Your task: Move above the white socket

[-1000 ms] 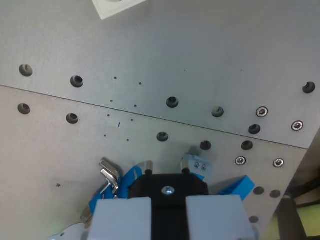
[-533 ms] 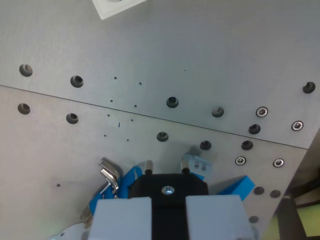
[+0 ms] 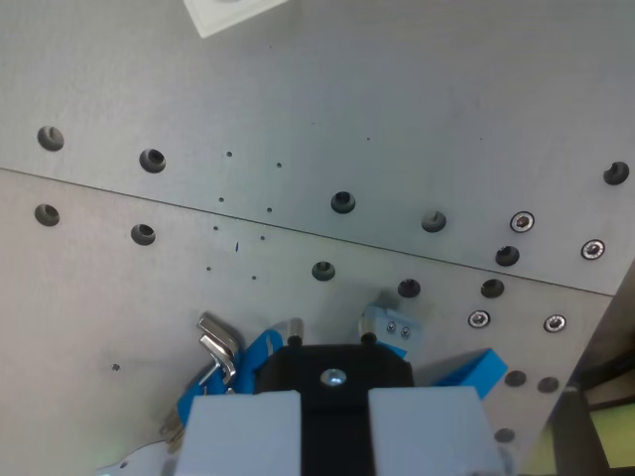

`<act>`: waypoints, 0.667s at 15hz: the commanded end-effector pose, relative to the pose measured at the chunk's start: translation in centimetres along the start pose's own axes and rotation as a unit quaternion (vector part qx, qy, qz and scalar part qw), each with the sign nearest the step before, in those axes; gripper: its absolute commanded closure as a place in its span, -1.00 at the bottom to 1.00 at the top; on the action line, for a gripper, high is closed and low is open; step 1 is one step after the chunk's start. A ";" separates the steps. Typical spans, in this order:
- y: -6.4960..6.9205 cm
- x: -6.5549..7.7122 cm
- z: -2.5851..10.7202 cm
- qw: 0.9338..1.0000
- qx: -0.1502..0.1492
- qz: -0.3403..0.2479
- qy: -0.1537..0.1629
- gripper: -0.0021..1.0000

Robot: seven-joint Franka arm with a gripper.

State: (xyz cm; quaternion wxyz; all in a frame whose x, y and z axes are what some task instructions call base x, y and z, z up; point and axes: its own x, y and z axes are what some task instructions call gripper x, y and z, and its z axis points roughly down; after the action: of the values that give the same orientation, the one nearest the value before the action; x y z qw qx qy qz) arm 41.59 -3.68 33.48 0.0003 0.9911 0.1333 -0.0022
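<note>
jaws low in view; white socket (image 3: 234,14) far above; no writing

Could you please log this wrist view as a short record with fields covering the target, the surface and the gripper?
target: white socket, only partly in frame at the top edge, towards the wrist view's left
surface: grey metal plate with rows of holes and a few screws, a seam running across it
gripper: gripper at the bottom centre, over the plate and well short of the socket
gripper state: cannot tell whether open or shut
held item: cannot tell
</note>
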 end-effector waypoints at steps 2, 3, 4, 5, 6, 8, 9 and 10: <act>-0.2 0.5 1.1 1.000 -0.005 -0.002 0.017 1.00; -0.2 0.6 1.3 1.000 -0.005 -0.002 0.019 1.00; -0.2 0.7 1.6 1.000 -0.005 -0.003 0.020 1.00; -0.3 0.8 1.9 1.000 -0.005 -0.003 0.022 1.00; -0.3 0.9 2.2 1.000 -0.006 -0.003 0.023 1.00; -0.5 1.1 3.0 1.000 -0.006 -0.003 0.028 1.00; -0.5 1.2 3.4 1.000 -0.007 -0.003 0.030 1.00; -0.6 1.3 3.8 0.999 -0.007 -0.003 0.032 1.00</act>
State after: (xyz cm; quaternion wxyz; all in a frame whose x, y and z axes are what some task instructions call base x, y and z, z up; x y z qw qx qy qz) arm 42.96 -3.09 30.41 -0.0012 0.9904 0.1379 -0.0102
